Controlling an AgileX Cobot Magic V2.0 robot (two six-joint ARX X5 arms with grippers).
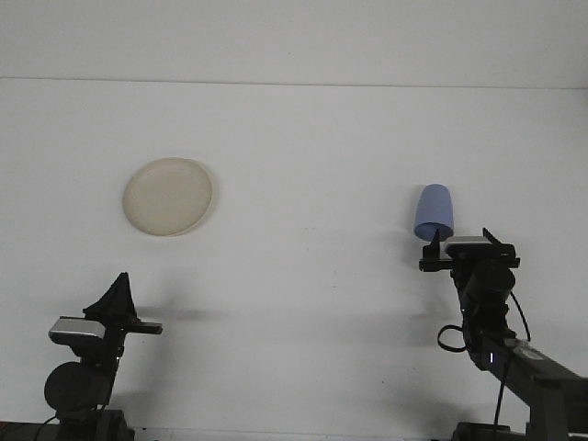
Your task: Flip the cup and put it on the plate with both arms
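Two arms in frame, only one near the work. Right gripper (461,243) sits just short of the blue cup (434,213), which lies directly ahead of it and slightly toward its left finger; that fingertip (433,239) appears to overlap the cup's wide rim, though contact cannot be confirmed from this view. Jaws stand spread wide, holding nothing. Cup rests on the white table (303,156) on its side, narrow closed base away from the gripper, wide rim nearest it; long axis reads as roughly level, pointing away in this view. Left gripper (120,292) is parked low on its own side, well apart from the cup; its fingers are closed. Beige plate (168,197) lies ahead of the left gripper and far across from the right one. Judgement: right arm is the nearer and should take the cup, needing a small shift leftward to centre the cup between its fingers.
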